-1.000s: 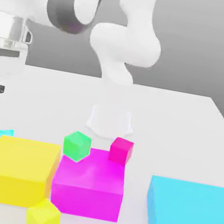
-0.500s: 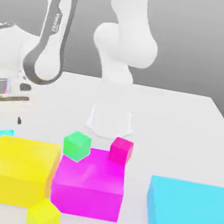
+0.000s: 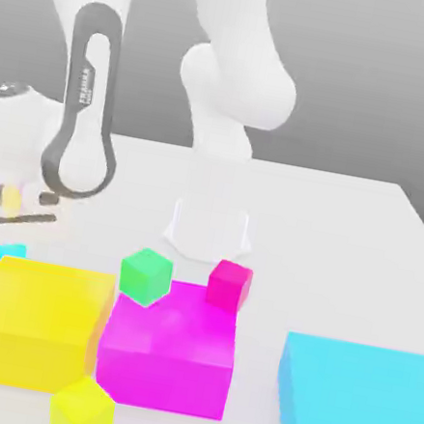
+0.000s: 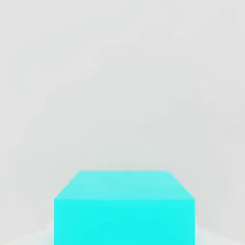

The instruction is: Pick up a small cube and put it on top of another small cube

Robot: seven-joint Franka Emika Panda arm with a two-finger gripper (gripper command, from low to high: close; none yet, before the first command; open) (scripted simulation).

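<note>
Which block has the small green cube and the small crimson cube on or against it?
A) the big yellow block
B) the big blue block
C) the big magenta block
C: both the green cube and the crimson cube overlap the magenta block in the exterior view.

From the exterior view I face the arm's base (image 3: 209, 230) across the desk (image 3: 327, 246), hand view close-up, both sharing the cyan cube (image 3: 10, 253)

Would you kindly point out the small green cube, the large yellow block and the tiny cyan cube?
Small green cube (image 3: 146, 276), exterior view, middle.
Large yellow block (image 3: 41, 300), exterior view, top face.
Tiny cyan cube (image 4: 124, 221), hand view, side face.
</note>
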